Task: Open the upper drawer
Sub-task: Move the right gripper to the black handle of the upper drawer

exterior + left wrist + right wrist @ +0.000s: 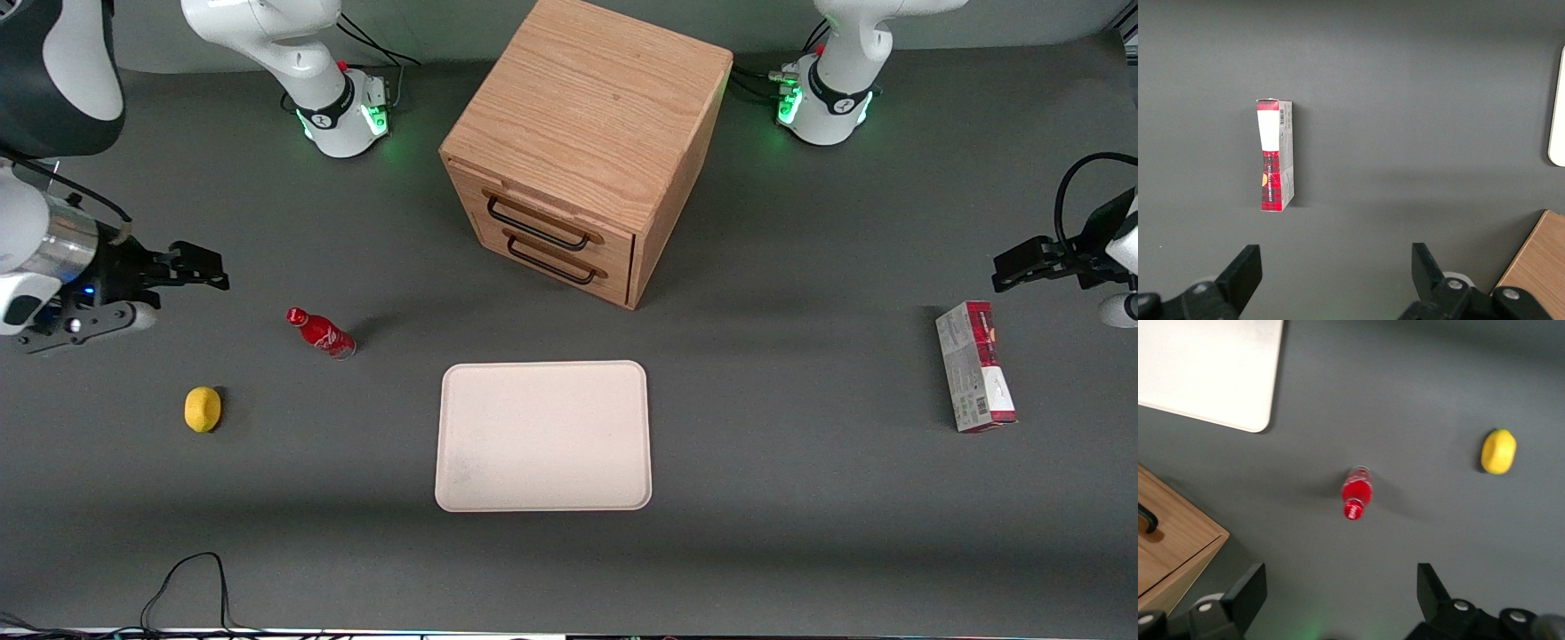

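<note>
1. Gripper (200,267) status: the fingers are spread apart and hold nothing. It hangs above the table at the working arm's end, well apart from the cabinet (587,142).

2. Target location: the upper drawer (542,218) sits in the cabinet front, directly above the lower drawer (556,258). Both appear fully shut. From the tray (542,436), the cabinet lies at 12 o'clock.

3. Risk, wrong handle: the upper handle (536,222) and the lower handle (551,260) are identical black bars set close together. If you descend slightly too low, you will likely hook the lower drawer.

4. Risk, skewed pull: the cabinet stands rotated on the table, its front facing about 7 o'clock. A pull not aligned with that front may bind the drawer or drag the whole cabinet.

5. Risk, collision en route: the red bottle (322,332) stands upright between the gripper and the cabinet, nearer the front camera. A low sweep could topple it. The lemon (203,409) lies farther off, at 8 o'clock from the bottle, and looks less exposed.

6. Risk, slip: the wire bars are thin. A shallow grasp may slide off under load.

7. Limits of view: the right wrist view shows only one cabinet corner (1178,547) and one handle end (1147,519); you cannot tell which drawer it belongs to. Finger clearance under the bars cannot be judged.
</note>
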Tool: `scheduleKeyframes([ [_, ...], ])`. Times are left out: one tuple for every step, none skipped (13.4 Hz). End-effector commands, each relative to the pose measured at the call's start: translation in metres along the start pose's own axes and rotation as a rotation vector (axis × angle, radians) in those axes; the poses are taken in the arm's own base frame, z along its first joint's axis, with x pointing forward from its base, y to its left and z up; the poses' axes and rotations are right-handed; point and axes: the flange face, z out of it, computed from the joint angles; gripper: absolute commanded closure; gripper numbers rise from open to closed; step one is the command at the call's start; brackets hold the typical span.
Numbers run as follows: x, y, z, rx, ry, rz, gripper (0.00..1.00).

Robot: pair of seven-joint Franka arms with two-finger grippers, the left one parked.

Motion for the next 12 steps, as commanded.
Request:
scheduleKeyframes([
  [0.014, -0.082, -0.019, -0.017, 0.038, -0.117, 0.00],
  [0.018, -0.110, -0.012, -0.025, 0.026, -0.163, 0.00],
  [0.021, -0.123, -0.004, -0.022, 0.014, -0.184, 0.00],
  [0.029, -0.131, 0.009, -0.013, -0.005, -0.199, 0.00],
  [0.031, -0.146, 0.014, 0.000, -0.011, -0.212, 0.00],
  [0.032, -0.176, 0.022, 0.005, -0.015, -0.261, 0.00],
  [0.033, -0.201, 0.025, 0.001, 0.000, -0.306, 0.00],
  [0.034, -0.223, 0.034, 0.000, 0.003, -0.348, 0.00],
  [0.037, -0.238, 0.042, 0.000, 0.003, -0.375, 0.00],
  [0.040, -0.253, 0.046, 0.001, 0.017, -0.408, 0.00],
  [0.044, -0.268, 0.051, 0.006, 0.024, -0.442, 0.00],
  [0.046, -0.282, 0.055, 0.012, 0.023, -0.477, 0.00],
])
